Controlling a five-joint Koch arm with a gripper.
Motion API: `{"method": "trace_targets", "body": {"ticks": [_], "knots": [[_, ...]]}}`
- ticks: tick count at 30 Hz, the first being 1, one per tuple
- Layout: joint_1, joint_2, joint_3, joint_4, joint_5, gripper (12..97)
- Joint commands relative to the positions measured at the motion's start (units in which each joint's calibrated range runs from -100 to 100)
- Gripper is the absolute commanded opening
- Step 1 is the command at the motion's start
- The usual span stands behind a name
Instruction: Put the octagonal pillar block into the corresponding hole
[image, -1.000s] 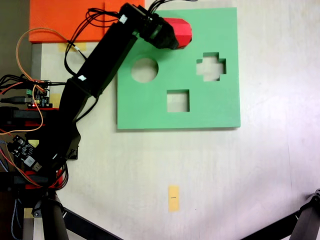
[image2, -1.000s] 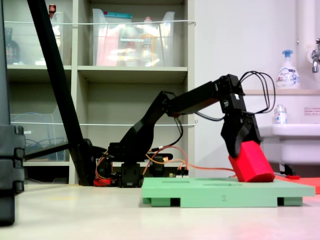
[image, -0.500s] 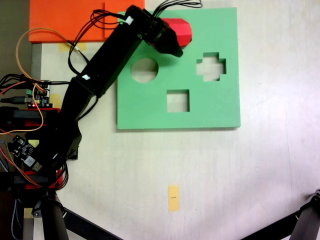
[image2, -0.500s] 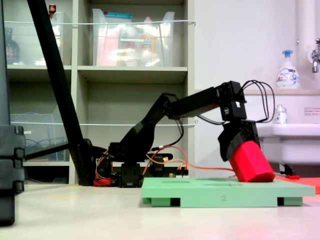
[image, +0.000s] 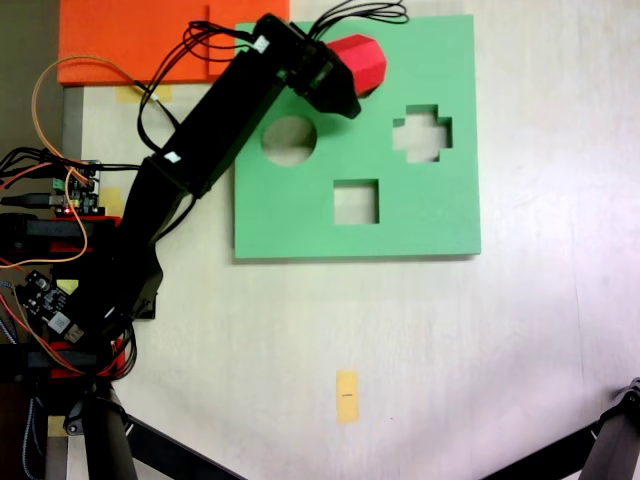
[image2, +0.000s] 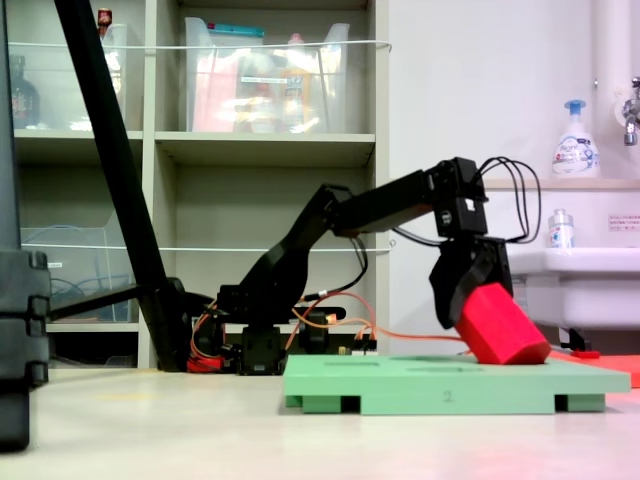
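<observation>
Seen side-on, the pincer (image2: 470, 300) clamps the upper left end of the octagonal pillar block (image2: 497, 325), which tilts down to the right, its lower end on the green foam board (image2: 440, 385).

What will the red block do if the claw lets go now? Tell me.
The red block sits tilted in the claw, one edge on the green board, so it would probably tip flat. Its flat facets suggest little rolling. It looks like foam, likely light.

Even indoor light is filling both fixed views, bright and slightly washed. The pale counter (image: 520, 330) is glaring softly toward 3 o'clock; shadows are staying faint, and edges are looking mildly soft.
</observation>
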Motion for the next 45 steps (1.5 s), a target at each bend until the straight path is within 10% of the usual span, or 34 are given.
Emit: {"method": "trace_targets", "body": {"ticks": [1,45], "knots": [[-0.4,-3.5,2.8,0.0,0.2,41.3],[1.1,-21.2,2.6,0.0,0.8,23.8]]}}
